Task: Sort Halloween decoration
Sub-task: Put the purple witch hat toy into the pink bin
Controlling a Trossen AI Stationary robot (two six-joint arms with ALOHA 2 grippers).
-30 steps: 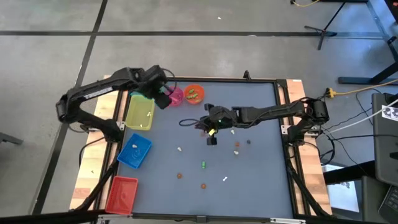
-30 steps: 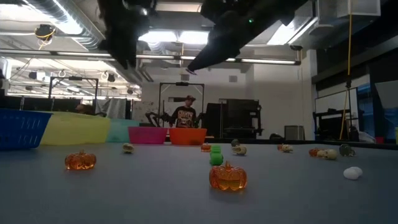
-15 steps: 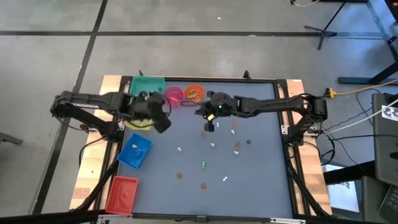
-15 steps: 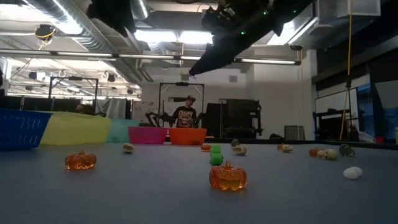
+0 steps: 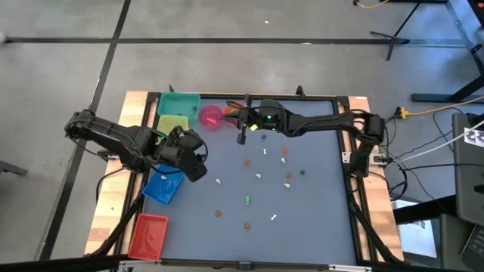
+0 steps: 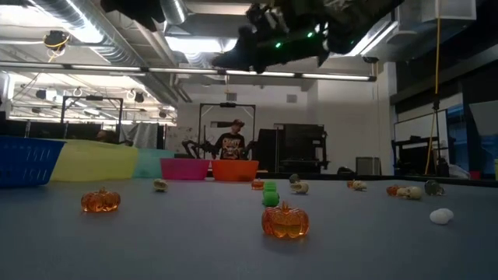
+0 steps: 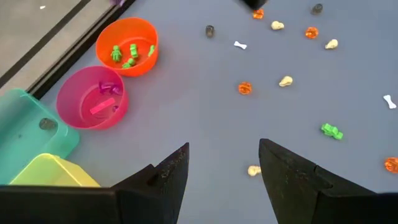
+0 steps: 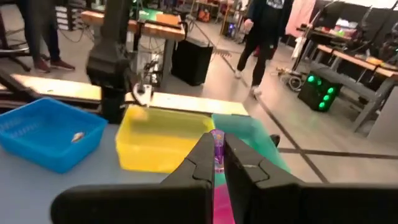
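Now purple trinket (image 8: pixel 218 138) pinched in right gripper (image 8: pixel 217 149) fingertips.

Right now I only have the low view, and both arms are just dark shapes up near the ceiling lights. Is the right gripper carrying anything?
Observer: Yes. The right gripper is shut on a small purple trinket; its wrist view shows the piece pinched between the fingers.
Operator: Where is it over the table?
Observer: From above, it hangs at the table's far edge, close to the pink bowl.
Operator: And the left one?
Observer: The left gripper is open with nothing between its fingers, above the table next to the blue bin.
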